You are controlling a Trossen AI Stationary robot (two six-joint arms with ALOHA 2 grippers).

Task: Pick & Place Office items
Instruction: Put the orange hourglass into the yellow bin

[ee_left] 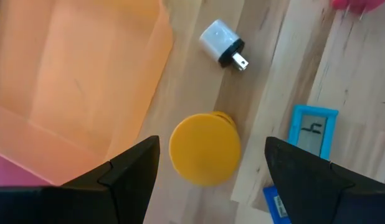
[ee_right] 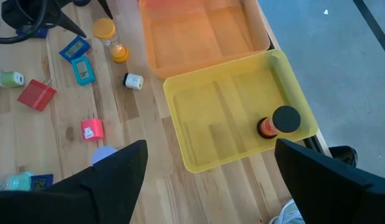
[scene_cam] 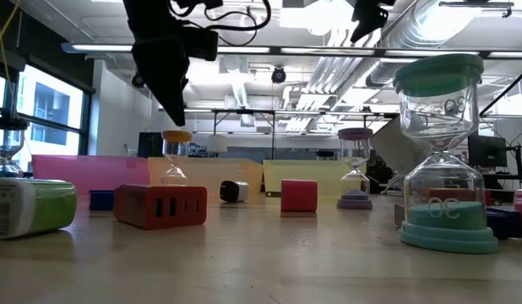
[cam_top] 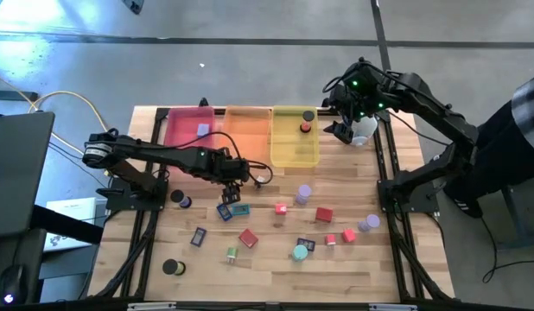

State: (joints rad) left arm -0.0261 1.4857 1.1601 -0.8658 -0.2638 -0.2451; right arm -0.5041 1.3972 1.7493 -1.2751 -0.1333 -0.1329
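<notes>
the see-through yellow plastic tray (cam_top: 295, 151) is the landmark here. inside it, close to its far corner, stands one small sand timer with a black top and orange sand (ee_right: 278, 122). right next to the yellow tray is a see-through orange plastic tray (cam_top: 248, 131) that looks bare, and past that one is a see-through pink plastic tray (cam_top: 191, 130) with one small pale purple piece (cam_top: 203, 130) in it. so it looks like only two things are put away, and the job has only just begun.

most of the little office things wait on the wooden table (cam_top: 276, 268) in front of the yellow tray: red blocks, purple and teal sand timers, flat blue clocks and a small white plug (ee_left: 221, 43).

the left gripper (ee_left: 205, 168) hangs in front of the orange tray, right over a sand timer with a round yellow top (ee_left: 205, 148). its fingers are spread wide on both sides of the timer and do not touch it. it looks ready to go down and grab it.

the right gripper (ee_right: 208, 171) is up high beside the yellow tray, at its far end. its fingers are wide apart and hold nothing.
</notes>
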